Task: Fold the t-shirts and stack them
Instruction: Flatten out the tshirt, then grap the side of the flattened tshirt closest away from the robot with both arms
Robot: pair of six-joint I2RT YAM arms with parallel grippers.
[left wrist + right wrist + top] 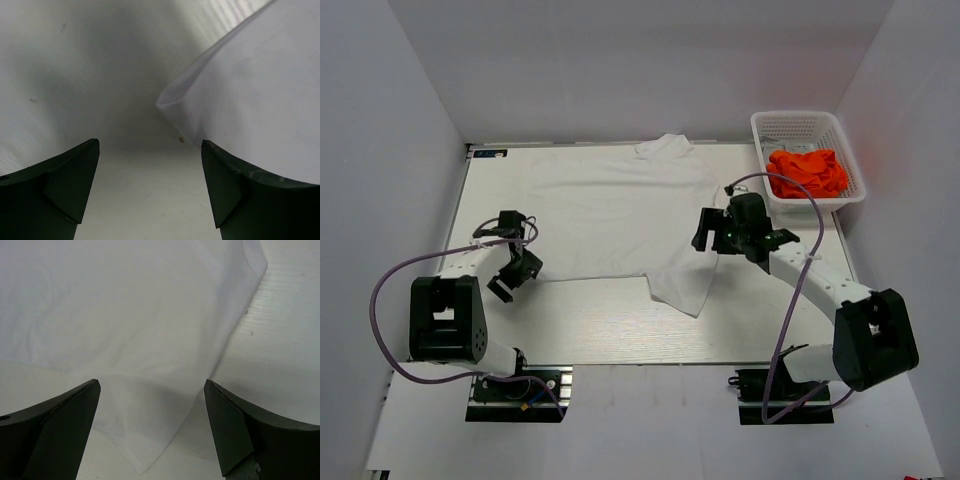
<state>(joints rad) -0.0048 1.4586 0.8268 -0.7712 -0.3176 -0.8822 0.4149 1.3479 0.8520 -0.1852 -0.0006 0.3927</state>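
Top external view, bench contents and arm poses.

Item 1: white t-shirt (620, 215), spread flat over the middle of the bench (590, 330). Its collar is at the far edge, and one flap reaches toward the near edge, right of centre.

Item 2: orange t-shirts (808, 172), bunched in a heap inside the white lattice basket (800, 124) at the far right corner, well apart from the white t-shirt.

Item 3: left arm, based at the near left corner, elbow folded, forearm running toward the far edge. The left gripper (517, 278) tips downward beside the shirt's near left corner. Left wrist view: the left gripper (150, 145) has its jaws spread wide with only bare bench (75, 75) between them. The corner of the white t-shirt (260, 100) lies just ahead, toward the right-hand finger (235, 185); whether they touch cannot be told.

Item 4: right arm, based at the near right corner, stretched toward the left and far edges. The right gripper (712, 238) sits over the shirt's right margin. Right wrist view: the right gripper (152, 385) has its jaws wide apart and holds nothing. White t-shirt (125, 315) fabric fills the space ahead and below, with its edge and bare bench (290, 340) to the right.
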